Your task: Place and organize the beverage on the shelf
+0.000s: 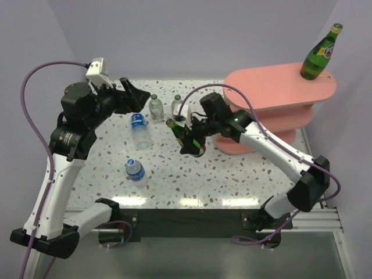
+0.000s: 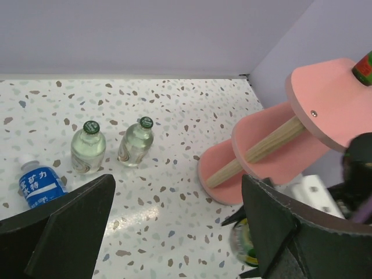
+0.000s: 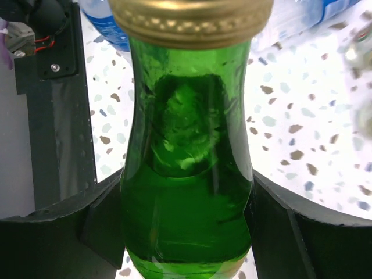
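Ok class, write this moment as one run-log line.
right gripper: shut on green bottle; left gripper: open; shelf top: second green bottle; table: four bottles

On the speckled white table (image 1: 232, 174), two green-capped clear bottles (image 1: 156, 107) (image 1: 177, 106) are stood at the far middle. Two blue-labelled bottles (image 1: 140, 129) (image 1: 135, 170) are set nearer and left, and the pink shelf (image 1: 267, 84) is stood far right.

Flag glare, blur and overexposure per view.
Top external: sharp, glare strips on the speckled white table near its front edge. Left wrist: soft glare patch on that tabletop. Right wrist: dark green glass bottle with gold cap glows backlit; table behind washed out, blurred.
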Controlling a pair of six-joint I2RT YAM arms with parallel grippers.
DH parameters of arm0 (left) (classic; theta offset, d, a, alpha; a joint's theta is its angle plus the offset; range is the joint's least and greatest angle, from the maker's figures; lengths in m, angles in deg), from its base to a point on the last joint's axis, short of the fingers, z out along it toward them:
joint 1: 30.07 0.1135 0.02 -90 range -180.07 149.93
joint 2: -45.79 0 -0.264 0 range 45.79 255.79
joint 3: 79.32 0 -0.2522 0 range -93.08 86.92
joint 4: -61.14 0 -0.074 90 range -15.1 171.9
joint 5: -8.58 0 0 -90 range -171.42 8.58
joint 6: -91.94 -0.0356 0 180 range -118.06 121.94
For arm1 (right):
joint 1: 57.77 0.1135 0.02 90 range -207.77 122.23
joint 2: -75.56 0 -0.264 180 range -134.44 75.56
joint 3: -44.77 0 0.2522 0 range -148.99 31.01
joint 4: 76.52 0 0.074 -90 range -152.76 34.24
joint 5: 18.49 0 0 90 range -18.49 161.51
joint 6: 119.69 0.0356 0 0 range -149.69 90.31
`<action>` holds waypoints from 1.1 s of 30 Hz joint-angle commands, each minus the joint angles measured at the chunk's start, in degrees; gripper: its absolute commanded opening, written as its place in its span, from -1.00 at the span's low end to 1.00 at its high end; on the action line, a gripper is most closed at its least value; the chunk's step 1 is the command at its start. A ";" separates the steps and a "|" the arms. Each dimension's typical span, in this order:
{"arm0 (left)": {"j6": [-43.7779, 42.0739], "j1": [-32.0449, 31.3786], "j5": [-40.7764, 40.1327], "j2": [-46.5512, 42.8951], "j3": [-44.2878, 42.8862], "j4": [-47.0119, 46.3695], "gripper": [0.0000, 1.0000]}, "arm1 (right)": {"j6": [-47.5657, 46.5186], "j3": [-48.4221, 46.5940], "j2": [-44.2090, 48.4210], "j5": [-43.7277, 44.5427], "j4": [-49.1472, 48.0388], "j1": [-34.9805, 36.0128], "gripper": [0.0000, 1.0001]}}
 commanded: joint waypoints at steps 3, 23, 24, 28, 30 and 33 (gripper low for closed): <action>-3.82 -0.03 -5.92 -3.95 3.63 -2.26 0.89 | -4.58 -1.74 17.04 -4.71 0.64 -0.48 -1.00; -5.32 -0.03 -10.06 -8.62 12.61 -7.27 0.95 | 7.72 -10.17 33.49 -2.25 -3.65 -37.74 -1.00; -5.40 -0.03 -10.06 -8.70 12.69 -7.27 0.96 | 9.03 -10.53 33.58 -2.08 -3.92 -39.32 -1.00; -5.93 -0.03 -9.97 -8.62 12.96 -7.45 0.96 | 10.36 -12.90 32.62 0.63 -4.89 -42.23 -1.00; -6.28 -0.03 -10.05 -8.53 13.22 -7.62 0.96 | 11.15 -13.52 32.18 2.49 -5.24 -43.20 -1.00; -6.72 -0.03 -10.06 -8.53 13.83 -8.06 0.96 | 12.38 -14.31 31.38 7.49 -5.86 -46.62 -1.00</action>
